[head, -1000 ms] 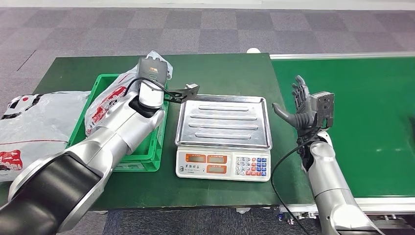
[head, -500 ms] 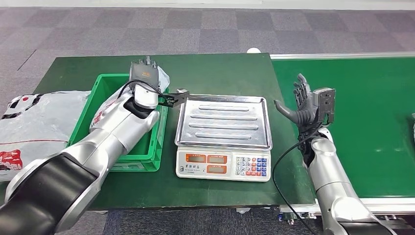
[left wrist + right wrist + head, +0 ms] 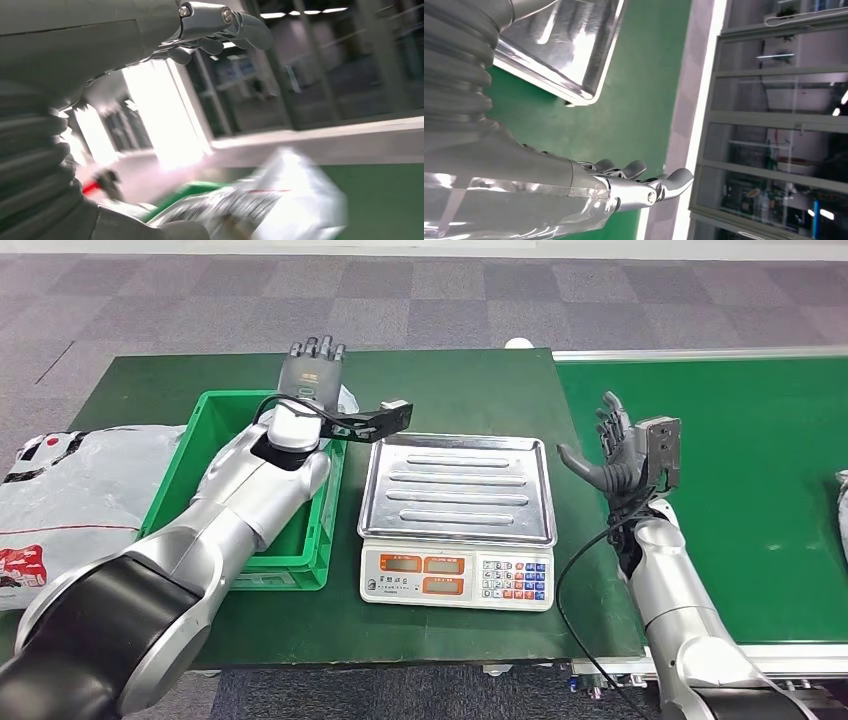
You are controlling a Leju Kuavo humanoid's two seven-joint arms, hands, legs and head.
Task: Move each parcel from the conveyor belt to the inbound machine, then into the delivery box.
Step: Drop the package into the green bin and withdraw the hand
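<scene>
Left hand [image 3: 312, 368] is spread and empty above the green crate [image 3: 195, 440]; right hand [image 3: 615, 453] is spread by the scale [image 3: 455, 490]; next parcel [image 3: 841, 502] sits at the belt's [image 3: 750, 460] edge; I'd wait, then scoop underneath.

Crate [image 3: 196, 445] left of scale [image 3: 456, 505]; conveyor belt [image 3: 740, 490] right.

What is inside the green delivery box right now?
A parcel in a silvery plastic bag lies in the green delivery box, glimpsed beside the left hand at and in the left wrist view. The left arm covers most of the interior.
</scene>
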